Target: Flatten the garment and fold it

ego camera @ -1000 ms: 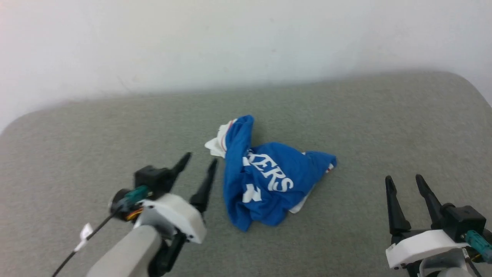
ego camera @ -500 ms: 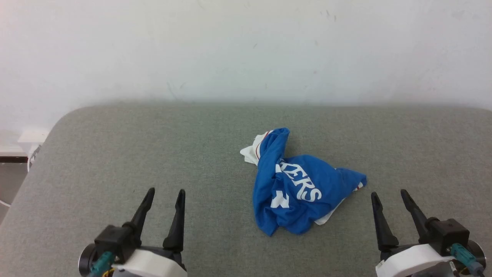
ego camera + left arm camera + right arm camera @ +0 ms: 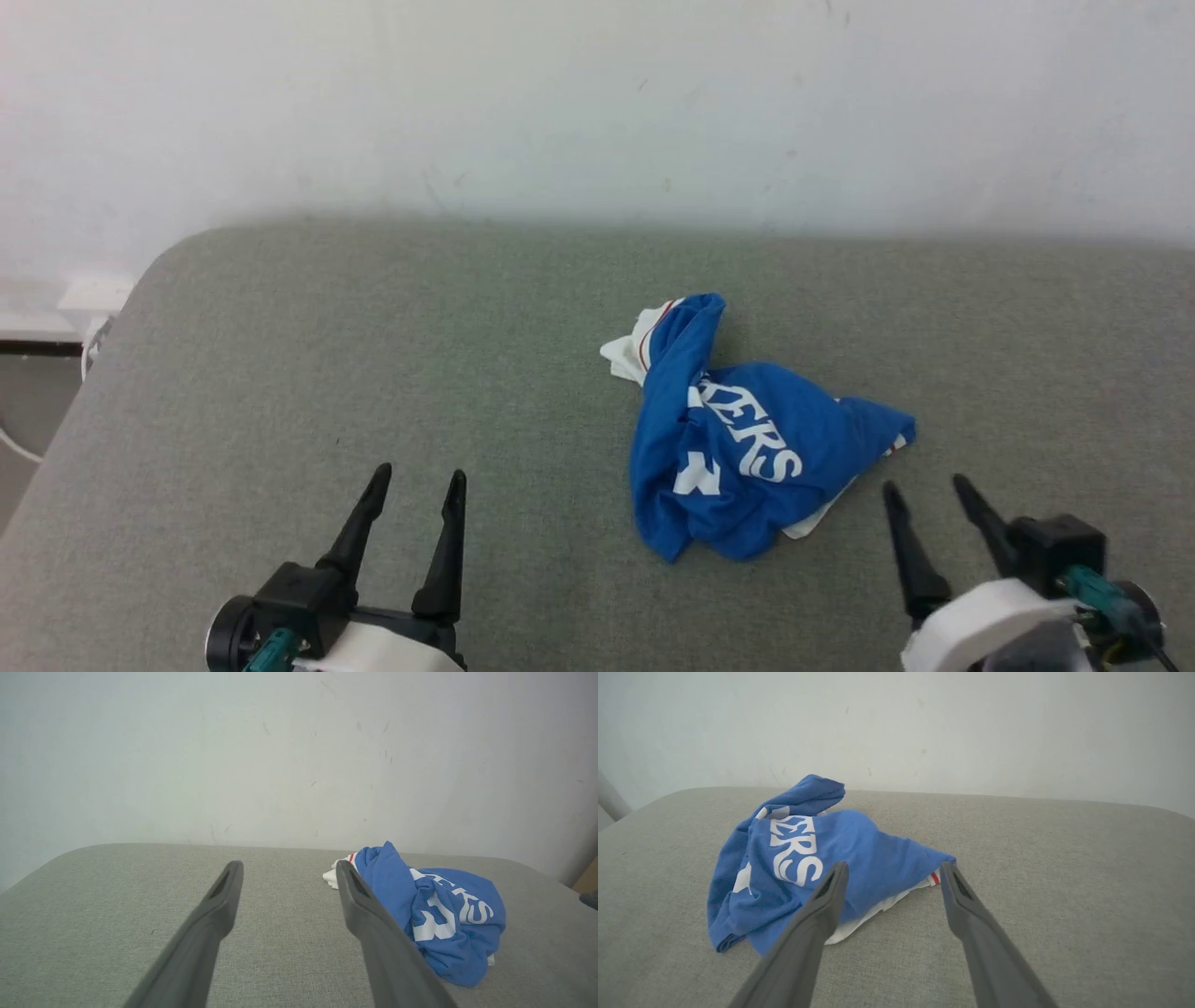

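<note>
Loosely crumpled garment (image 3: 747, 457) lies, apparently untouched.

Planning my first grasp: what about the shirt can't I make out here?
All views: the garment buries collar, hem and sleeves in its crumple.
Head view: the lettering starts inside a fold.
Left wrist view: left gripper finger covers its near edge.
Right wrist view: right gripper finger covers its white underlayer partly.

Dark twin-fingered grippers
The left gripper (image 3: 418, 476) and right gripper (image 3: 924, 485) each carry two long tapering black fingers (image 3: 446, 546) on a black block (image 3: 1055, 551), backed by a white housing (image 3: 980, 611) with a teal connector (image 3: 1088, 585).
</note>
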Controlling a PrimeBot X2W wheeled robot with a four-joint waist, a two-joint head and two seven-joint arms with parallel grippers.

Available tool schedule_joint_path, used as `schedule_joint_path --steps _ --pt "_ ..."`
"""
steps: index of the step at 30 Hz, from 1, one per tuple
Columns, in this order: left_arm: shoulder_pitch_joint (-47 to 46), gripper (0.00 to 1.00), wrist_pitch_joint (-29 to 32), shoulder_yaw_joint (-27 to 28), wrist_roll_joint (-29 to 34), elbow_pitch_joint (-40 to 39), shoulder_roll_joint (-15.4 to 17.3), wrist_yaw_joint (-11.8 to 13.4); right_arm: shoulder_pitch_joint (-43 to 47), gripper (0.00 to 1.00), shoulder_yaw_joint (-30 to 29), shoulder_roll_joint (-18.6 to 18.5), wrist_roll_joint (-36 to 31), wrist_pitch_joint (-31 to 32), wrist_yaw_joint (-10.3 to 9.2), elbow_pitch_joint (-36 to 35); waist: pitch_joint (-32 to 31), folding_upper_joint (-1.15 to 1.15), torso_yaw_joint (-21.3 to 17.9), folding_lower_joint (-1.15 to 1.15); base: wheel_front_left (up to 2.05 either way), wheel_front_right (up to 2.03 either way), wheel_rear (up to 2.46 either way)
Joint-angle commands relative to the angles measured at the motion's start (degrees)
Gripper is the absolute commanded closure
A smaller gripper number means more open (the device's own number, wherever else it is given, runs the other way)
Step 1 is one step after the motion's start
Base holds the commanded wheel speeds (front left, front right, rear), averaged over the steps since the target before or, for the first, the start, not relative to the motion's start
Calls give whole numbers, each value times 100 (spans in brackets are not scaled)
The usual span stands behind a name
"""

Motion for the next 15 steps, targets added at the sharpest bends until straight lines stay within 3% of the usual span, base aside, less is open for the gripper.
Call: schedule_joint_path --steps 1,11,15 --pt "-60 0 -27 65 72 35 -59 -70 -114 0 95 12 -15 188 -4 -74 114 0 121 0 0 0 0" --pt "-291 0 -27 177 340 154 -415 -355 -743 0 775 -883 711 3536 -4 -365 554 0 678 0 0 0 0" --pt "-397 0 -27 158 375 193 -493 -406 -1018 0 884 -1069 964 4475 -4 -283 737 0 942 0 0 0 0"
